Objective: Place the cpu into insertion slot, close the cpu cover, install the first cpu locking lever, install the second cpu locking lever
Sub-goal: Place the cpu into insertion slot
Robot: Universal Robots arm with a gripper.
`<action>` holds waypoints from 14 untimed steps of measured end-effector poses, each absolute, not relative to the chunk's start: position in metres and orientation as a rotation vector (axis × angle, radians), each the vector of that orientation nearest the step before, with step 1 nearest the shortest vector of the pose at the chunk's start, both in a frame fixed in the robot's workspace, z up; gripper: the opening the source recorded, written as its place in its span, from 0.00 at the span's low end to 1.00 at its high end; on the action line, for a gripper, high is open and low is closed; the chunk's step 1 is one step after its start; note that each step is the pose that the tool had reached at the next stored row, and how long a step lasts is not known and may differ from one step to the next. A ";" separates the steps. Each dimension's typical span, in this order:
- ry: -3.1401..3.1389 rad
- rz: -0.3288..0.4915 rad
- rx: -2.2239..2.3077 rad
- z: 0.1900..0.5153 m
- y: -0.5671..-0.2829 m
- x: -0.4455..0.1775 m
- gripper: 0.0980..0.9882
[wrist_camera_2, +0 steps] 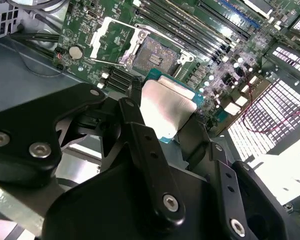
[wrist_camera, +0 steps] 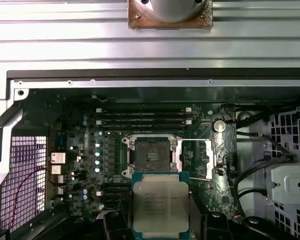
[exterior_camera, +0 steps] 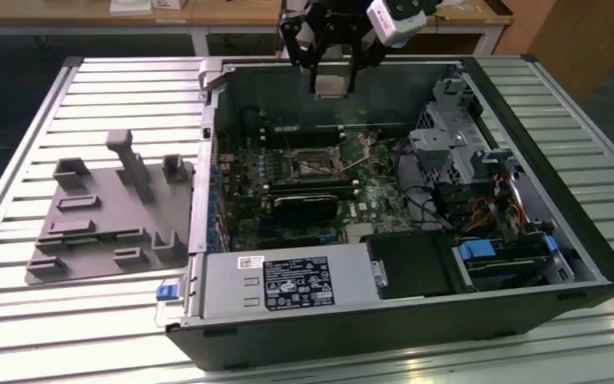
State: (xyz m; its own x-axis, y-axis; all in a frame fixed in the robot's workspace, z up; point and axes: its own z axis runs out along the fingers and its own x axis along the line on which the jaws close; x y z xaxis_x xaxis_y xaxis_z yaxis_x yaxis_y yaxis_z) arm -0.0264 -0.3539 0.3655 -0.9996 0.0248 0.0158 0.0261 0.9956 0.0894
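My gripper (exterior_camera: 331,78) hangs high over the motherboard of the open computer case and is shut on the cpu (exterior_camera: 331,85), a flat square chip with a pale metal top. In both wrist views the black fingers clamp the cpu (wrist_camera: 160,205) (wrist_camera_2: 165,107) by two opposite edges. Below it on the green motherboard lies the insertion slot (wrist_camera: 151,155) (wrist_camera_2: 152,55) (exterior_camera: 313,166), a dark square socket, bare and uncovered. The cpu cover (wrist_camera: 217,155) (wrist_camera_2: 101,37) is swung open and lies beside the slot. The chip is well above the board and touches nothing but the fingers.
The case (exterior_camera: 563,240) lies on its side on a slatted metal table (exterior_camera: 125,88). A black card (exterior_camera: 301,204) sits just in front of the socket. Long memory slots (wrist_camera: 145,117) run along one side. A drive cage (exterior_camera: 456,152), cables and the power supply (exterior_camera: 285,284) crowd the case. A grey fixture block (exterior_camera: 105,216) stands at the exterior view's left.
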 end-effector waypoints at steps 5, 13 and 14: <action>-3.126 -0.140 -0.040 0.356 -0.354 -0.029 0.49; -3.127 -0.141 -0.039 0.342 -0.354 -0.032 0.49; -3.128 -0.141 -0.039 0.340 -0.354 -0.032 0.49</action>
State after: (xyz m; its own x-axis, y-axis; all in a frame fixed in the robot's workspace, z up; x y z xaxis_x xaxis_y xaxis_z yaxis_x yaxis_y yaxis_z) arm -0.0324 -0.3539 0.3400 -0.9996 0.0247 0.0116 0.0256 0.9956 0.0896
